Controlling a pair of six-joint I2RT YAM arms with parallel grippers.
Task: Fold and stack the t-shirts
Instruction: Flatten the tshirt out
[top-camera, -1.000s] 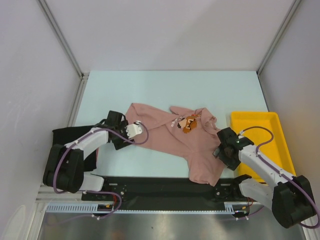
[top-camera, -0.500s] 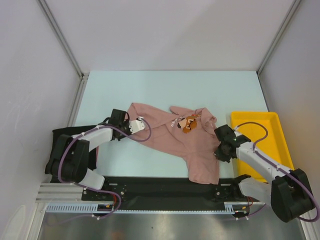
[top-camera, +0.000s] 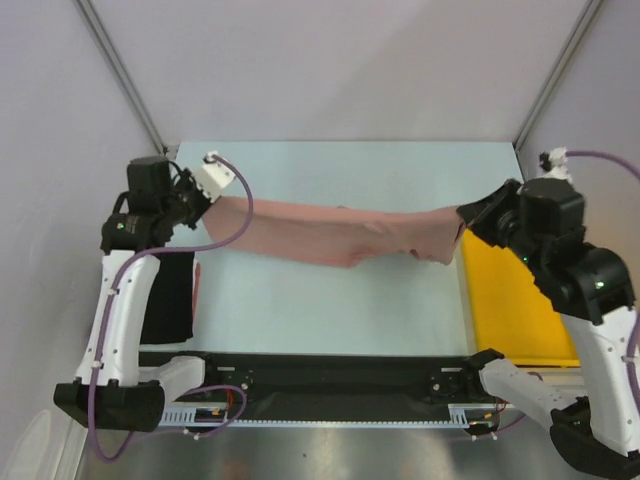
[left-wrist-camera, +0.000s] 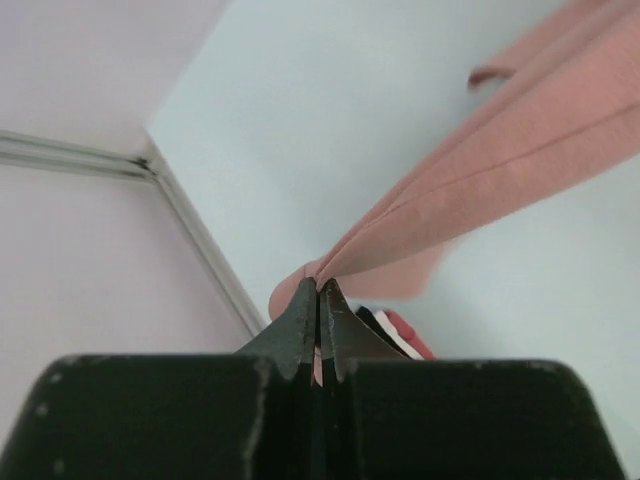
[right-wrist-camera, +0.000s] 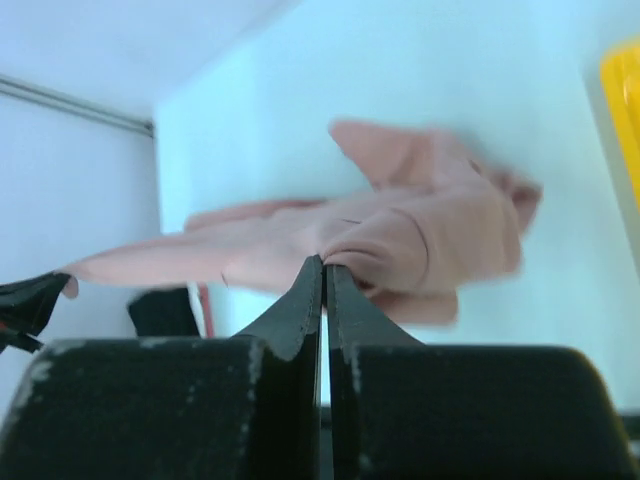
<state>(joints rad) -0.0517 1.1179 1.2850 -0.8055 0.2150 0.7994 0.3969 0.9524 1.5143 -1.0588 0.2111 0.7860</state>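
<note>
Left pincer (left-wrist-camera: 318, 288), right pincer (right-wrist-camera: 325, 265) high, wide apart, both clamped shut.

Bright, even light, faint shadows — wrist views blurred, the near fingers (left-wrist-camera: 298, 335) dark and soft.

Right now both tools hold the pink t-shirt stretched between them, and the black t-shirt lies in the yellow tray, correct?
No. The top view shows the black t-shirt at the table's left edge, not in the yellow tray. The left tool and right tool do hold the pink t-shirt stretched between them.
</note>
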